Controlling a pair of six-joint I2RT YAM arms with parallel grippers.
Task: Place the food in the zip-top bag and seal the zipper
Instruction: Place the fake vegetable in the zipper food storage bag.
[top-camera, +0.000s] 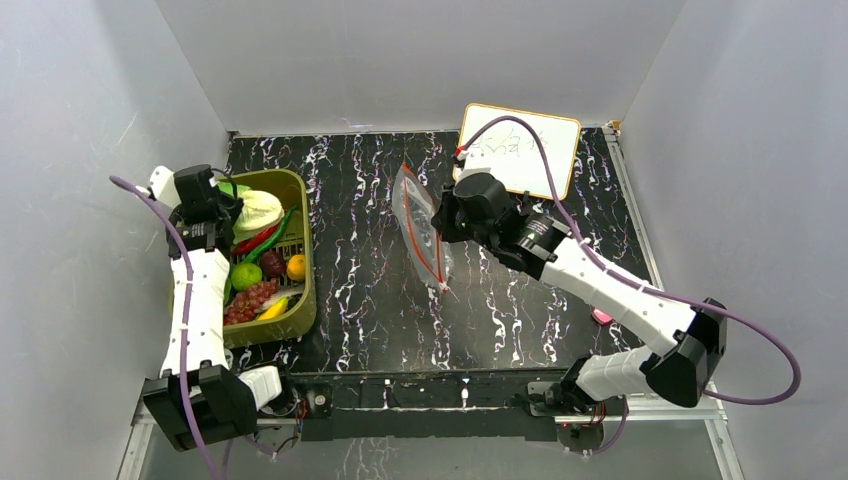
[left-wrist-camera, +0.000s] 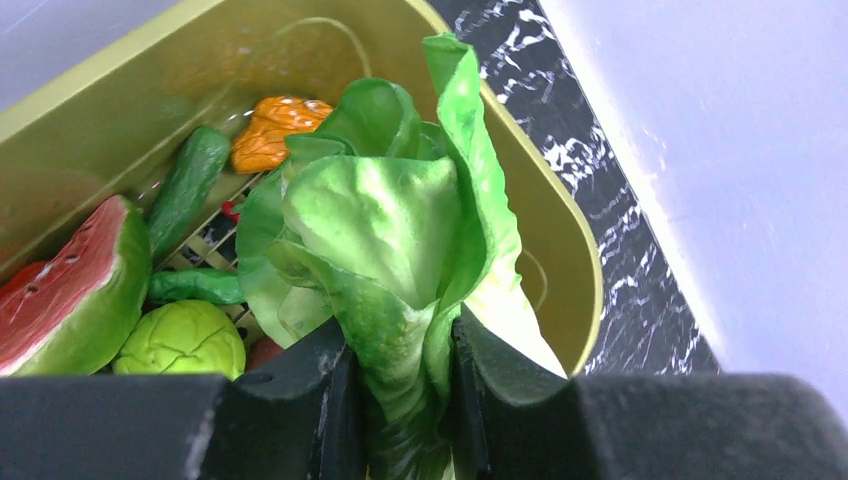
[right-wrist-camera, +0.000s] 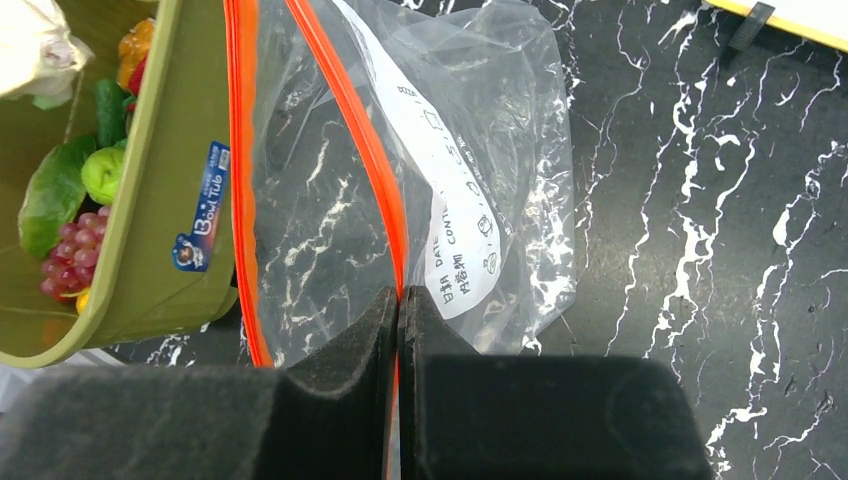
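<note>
My left jaws grasp the pale green leafy toy cabbage (left-wrist-camera: 390, 230) over the olive-green plastic basket (top-camera: 309, 298); my right jaws are clenched on the thin red-orange zipper strip (right-wrist-camera: 352, 125) of the crinkly clear zip-top bag (right-wrist-camera: 480, 150), held mid-way along the black marbled bench (top-camera: 370, 300), mouth parted.

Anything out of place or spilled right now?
Nothing spilled. The left gripper holds the cabbage at the basket; the right gripper pinches the zipper of the bag. Only a small pink item lies stray beside the right arm.
</note>
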